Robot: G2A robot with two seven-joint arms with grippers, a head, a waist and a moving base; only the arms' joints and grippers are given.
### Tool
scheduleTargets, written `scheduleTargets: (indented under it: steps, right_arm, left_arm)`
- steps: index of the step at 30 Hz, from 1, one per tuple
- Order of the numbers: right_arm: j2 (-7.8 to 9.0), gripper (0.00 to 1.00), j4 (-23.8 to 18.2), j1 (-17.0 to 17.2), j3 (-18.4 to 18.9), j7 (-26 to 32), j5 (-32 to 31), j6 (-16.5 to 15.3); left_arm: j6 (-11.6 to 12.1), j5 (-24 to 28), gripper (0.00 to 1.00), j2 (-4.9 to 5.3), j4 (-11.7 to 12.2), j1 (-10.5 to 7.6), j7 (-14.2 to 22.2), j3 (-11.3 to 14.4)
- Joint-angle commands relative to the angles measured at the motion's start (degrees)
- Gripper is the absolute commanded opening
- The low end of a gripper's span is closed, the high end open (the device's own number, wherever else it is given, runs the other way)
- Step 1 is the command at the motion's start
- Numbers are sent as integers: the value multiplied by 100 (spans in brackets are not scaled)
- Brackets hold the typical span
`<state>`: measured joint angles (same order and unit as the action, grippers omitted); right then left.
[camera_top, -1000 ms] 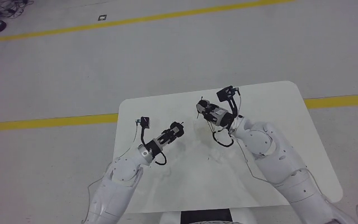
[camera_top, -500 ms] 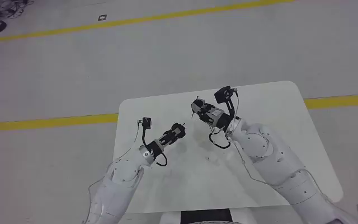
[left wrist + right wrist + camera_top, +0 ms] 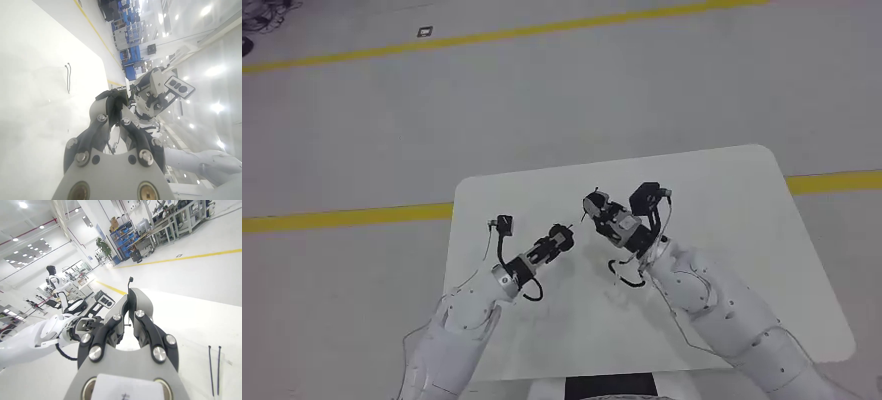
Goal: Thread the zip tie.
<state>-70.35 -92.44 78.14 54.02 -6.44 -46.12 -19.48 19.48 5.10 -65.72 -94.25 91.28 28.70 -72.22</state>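
**Risk: the tie twists in the grip, or its tip misses the head**

The right hand (image 3: 130, 292) is pinched shut on the black zip tie (image 3: 130, 280) above the middle of the surface (image 3: 722, 200). The tie's head stands clear past the fingertips and the strap runs back between them. The left hand (image 3: 113, 95) sits just left of it and a little nearer, not touching, fingers drawn together. I cannot tell whether it holds anything.

The slot in the head looks tiny, so a slight misalignment between the hands would likely send the tip past it. The strap is thin and flexible, so a push could buckle it or swivel it in the pinch. A dropped tie could land among the two spare ties (image 3: 218, 370) lying on the surface and be confused with them.
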Motion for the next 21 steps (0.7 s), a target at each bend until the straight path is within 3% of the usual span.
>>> scheduleTargets:
  steps: [1,9,21]
  right_arm:
    - [80,0,80,11,-136,-561,-195,0]
    - [371,0,446,-330,-924,-1636,-350,0]
    - [343,0,454,-306,-898,-1813,-397,0]
  left_arm:
    - [0,7,0,1,-22,49,-37,-20]
    - [0,105,0,-6,-140,160,-17,-70]
    - [0,73,0,-7,-177,154,70,-60]
